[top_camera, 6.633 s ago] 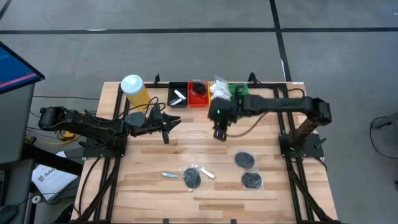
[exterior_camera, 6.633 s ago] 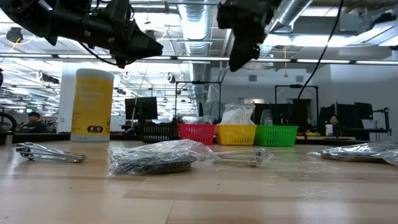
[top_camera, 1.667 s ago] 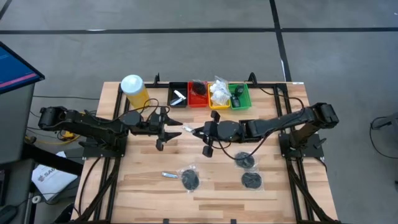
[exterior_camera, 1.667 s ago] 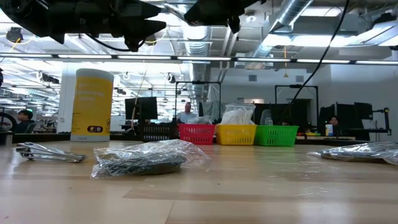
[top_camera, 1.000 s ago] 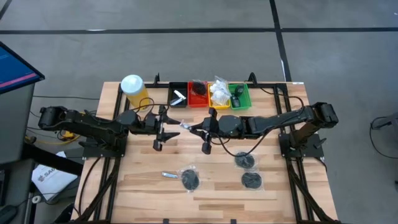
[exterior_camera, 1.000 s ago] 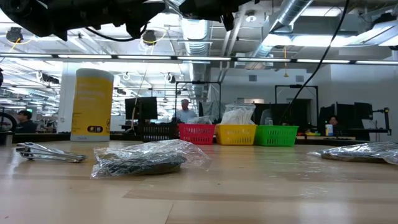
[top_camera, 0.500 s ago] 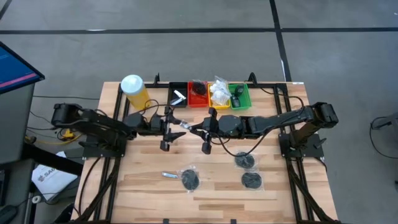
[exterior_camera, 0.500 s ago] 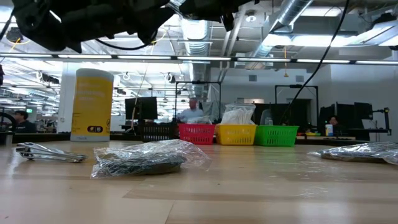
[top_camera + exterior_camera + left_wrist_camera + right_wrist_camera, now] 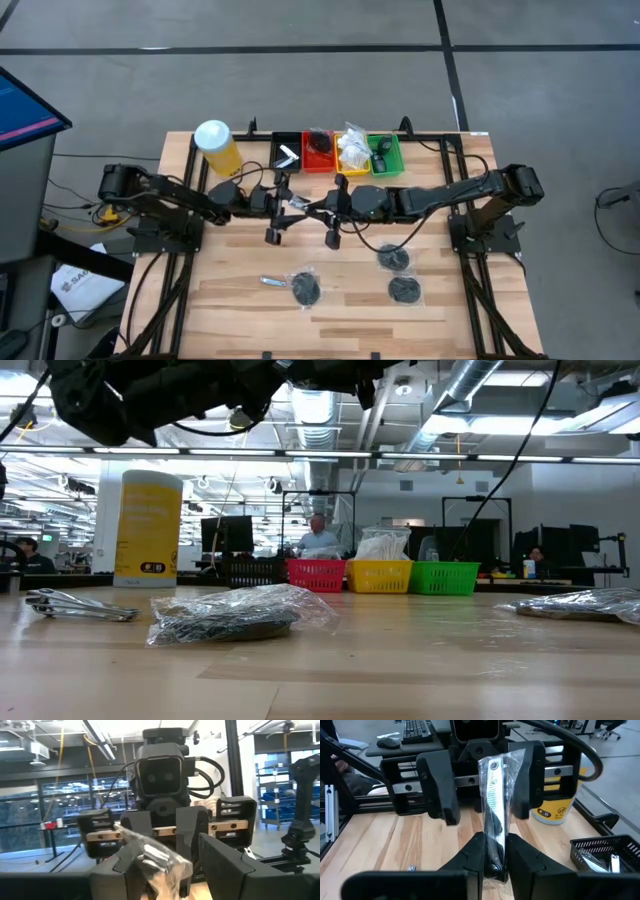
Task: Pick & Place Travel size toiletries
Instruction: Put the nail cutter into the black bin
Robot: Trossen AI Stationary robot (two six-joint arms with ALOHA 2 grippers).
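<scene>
My right gripper [image 9: 494, 856] hovers over the table's middle [image 9: 318, 207], shut on a thin silver nail clipper in a clear wrapper [image 9: 495, 795]. The nail clipper sticks out toward my left gripper [image 9: 290, 207], which faces it, open. The left fingers [image 9: 440, 795] stand on either side of the nail clipper's free end [image 9: 157, 857]; whether they touch it I cannot tell. On the table lie three wrapped black discs [image 9: 307, 287] [image 9: 395, 258] [image 9: 405, 290] and another silver nail clipper. The low view shows a wrapped disc [image 9: 235, 620] lying flat. My right gripper pinches the wrapped silver nail clipper by its near end [image 9: 493, 865] between its two fingers [image 9: 470, 857]. The fingers come level from the table's right and lie along the nail clipper. The nail clipper is lifted clear of the table and points out toward the left gripper.
Black [image 9: 287, 153], red [image 9: 320, 152], yellow [image 9: 352, 150] and green [image 9: 384, 155] trays stand in a row at the far edge, some holding items. A tall yellow canister with a white lid [image 9: 216, 145] stands at the far left. People move in the room behind.
My left arm has reached toward the table's right, bringing its open gripper up to the right gripper until its fingers flank the free end of the wrapped nail clipper. The right gripper has picked the nail clipper up off the table, holding it in the air.
</scene>
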